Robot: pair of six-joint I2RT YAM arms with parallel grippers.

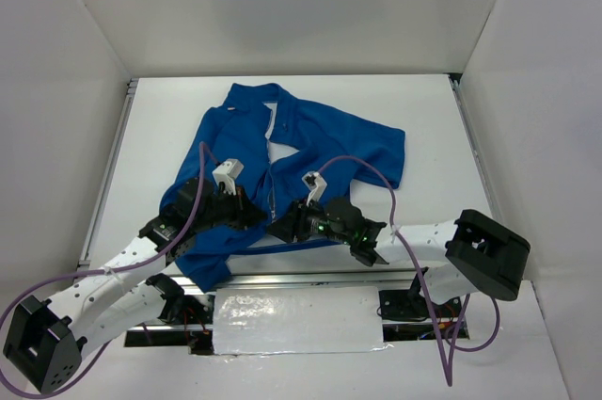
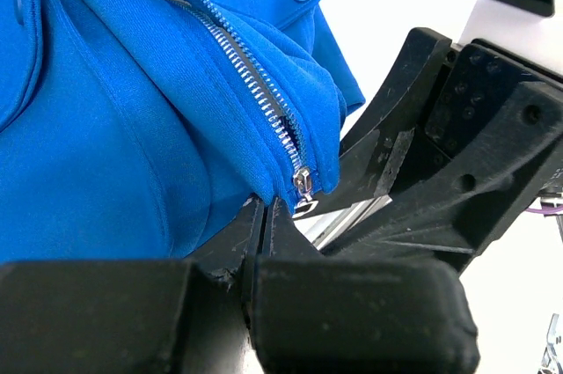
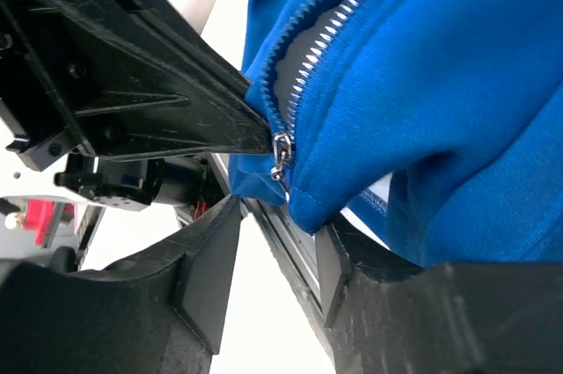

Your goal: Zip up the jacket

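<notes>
1. While the blue jacket (image 1: 310, 151) lies spread on the white table (image 1: 433, 108), collar at the far side and hem at the near edge, both arms reach in to the bottom of its zip.
2. The left claw (image 2: 264, 213) is pressed fully closed, its tips nipping the hem just beside the zip.
3. The zip slider (image 3: 281, 149) sits at the very bottom, and the two rows of teeth part above it.
4. The right claw (image 3: 277, 233) stands partly apart, one finger on each side of the hem corner under the slider. It clamps nothing yet.
5. The two claws almost meet tip to tip.
</notes>
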